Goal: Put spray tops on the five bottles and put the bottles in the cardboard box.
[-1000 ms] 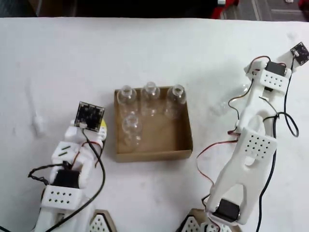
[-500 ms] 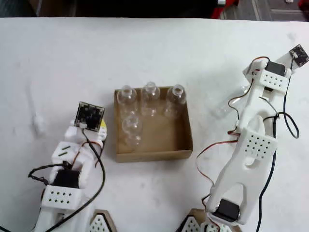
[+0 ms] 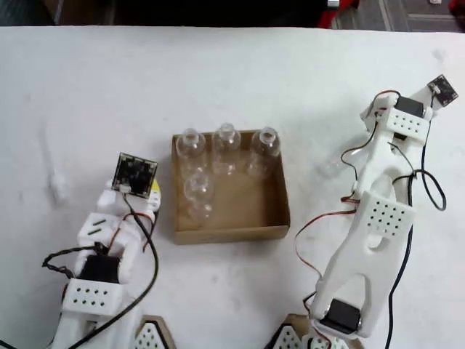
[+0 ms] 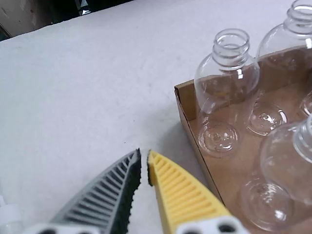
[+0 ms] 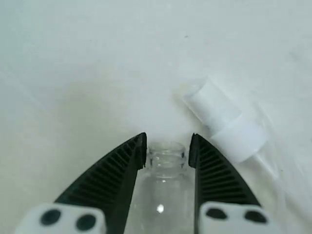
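Bottle: the fifth bottle (image 5: 165, 165) is clear and has no top. Its open neck sits between the fingers of the right gripper (image 5: 167, 140), out on the counter (image 3: 109, 87) to the right of the box (image 3: 218, 234). I cannot tell if it stands or lies.
Right gripper: it pinches the bottle neck, and both black fingers seem to touch it.
Top: a white top (image 5: 222, 122) lies on its side just beside the bottle mouth, apart from it.
Box: four bottles (image 3: 190, 145) stand inside, three in the far row and one in front of them, all with open necks.
Left gripper (image 4: 144, 153): the fingers are nearly closed with nothing between them, low over the counter near the left wall of the box.
Second top (image 3: 58, 187): it lies on the counter well to the left of the box.
Risk: the neck is round and smooth, so the bottle may turn or slip in the grip. The fingers also sit where a top must go, so I judge fitting will need another hold. A careless move could also push the near top away.
Views: the right wrist view gives the grip on the neck, which the arm covers from above. The high view gives the whole layout. The left wrist view shows the bare threaded necks.
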Tool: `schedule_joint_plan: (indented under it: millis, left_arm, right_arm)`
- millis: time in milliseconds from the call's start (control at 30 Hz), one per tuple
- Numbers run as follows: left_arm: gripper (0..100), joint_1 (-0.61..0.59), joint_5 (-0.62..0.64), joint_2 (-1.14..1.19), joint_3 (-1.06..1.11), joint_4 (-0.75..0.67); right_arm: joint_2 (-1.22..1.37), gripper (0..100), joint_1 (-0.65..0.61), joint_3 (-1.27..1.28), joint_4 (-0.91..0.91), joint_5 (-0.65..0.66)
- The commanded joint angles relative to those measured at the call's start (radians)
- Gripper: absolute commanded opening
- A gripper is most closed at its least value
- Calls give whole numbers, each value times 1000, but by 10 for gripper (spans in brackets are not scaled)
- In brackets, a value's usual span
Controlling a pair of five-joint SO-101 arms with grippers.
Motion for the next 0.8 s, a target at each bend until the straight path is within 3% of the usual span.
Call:
schedule_joint_plan:
  millis: [0,300,500,667,767]
  left_arm:
    - [32,13,-9,5,-6,-28]
    - [32,13,-9,5,-6,-28]
    - [32,13,-9,5,-6,-28]
    - [32,13,-9,5,-6,-28]
    - [32,13,-9,5,-6,-28]
  right_arm:
    - [-30,122,-12,-43,5,8]
    - [-36,40,-7,-61,18,5]
    - [-30,49,-13,-133,91,6]
    - [-31,134,-25,-152,127,6]
    - [-30,91,-31,-152,127,6]
